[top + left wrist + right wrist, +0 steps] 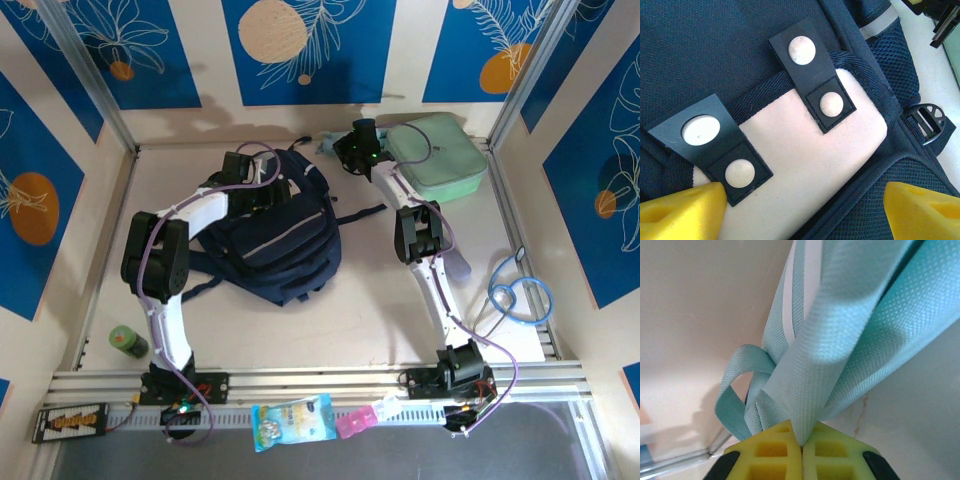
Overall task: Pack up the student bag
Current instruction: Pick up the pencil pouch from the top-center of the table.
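matt cloth student bag (285, 250), woven teal pouch (812, 365)

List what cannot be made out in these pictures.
- Top external: the left arm covers the top end of the student bag, so whether it is open or zipped cannot be told.
- Right wrist: the teal cloth pouch pinched in the shut right end effector runs off the upper edge, so the rest of it is cut off.
- Top external: the green cylinder near the left base is too small to identify.

No text, brand or number can be read anywhere. The blue packet (293, 422) at the near edge carries print, possibly a label, too small to make out. The pale patch (805, 150) on the backpack (715, 50) is plain.
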Controlling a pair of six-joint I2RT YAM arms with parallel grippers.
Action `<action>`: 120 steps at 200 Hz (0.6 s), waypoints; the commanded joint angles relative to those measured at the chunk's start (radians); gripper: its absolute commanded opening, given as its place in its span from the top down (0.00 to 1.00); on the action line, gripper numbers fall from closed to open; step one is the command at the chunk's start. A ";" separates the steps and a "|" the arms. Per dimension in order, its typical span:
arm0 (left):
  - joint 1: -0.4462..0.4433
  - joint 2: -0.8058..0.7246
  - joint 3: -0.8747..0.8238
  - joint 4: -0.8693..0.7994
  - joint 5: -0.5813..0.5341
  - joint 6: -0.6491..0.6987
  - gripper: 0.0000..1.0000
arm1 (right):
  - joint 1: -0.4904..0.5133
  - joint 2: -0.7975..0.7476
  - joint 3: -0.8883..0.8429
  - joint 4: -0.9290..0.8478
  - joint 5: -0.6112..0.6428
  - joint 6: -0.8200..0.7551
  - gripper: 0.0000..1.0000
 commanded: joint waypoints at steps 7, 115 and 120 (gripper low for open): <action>0.004 0.022 -0.034 -0.114 -0.004 0.030 0.17 | -0.010 -0.024 0.000 -0.064 0.015 -0.030 1.00; 0.003 -0.120 0.013 -0.215 -0.028 0.091 0.18 | -0.001 -0.552 -0.650 -0.085 -0.144 -0.425 1.00; 0.004 -0.136 0.016 -0.224 -0.029 0.095 0.18 | -0.003 -0.584 -0.690 -0.091 -0.145 -0.454 1.00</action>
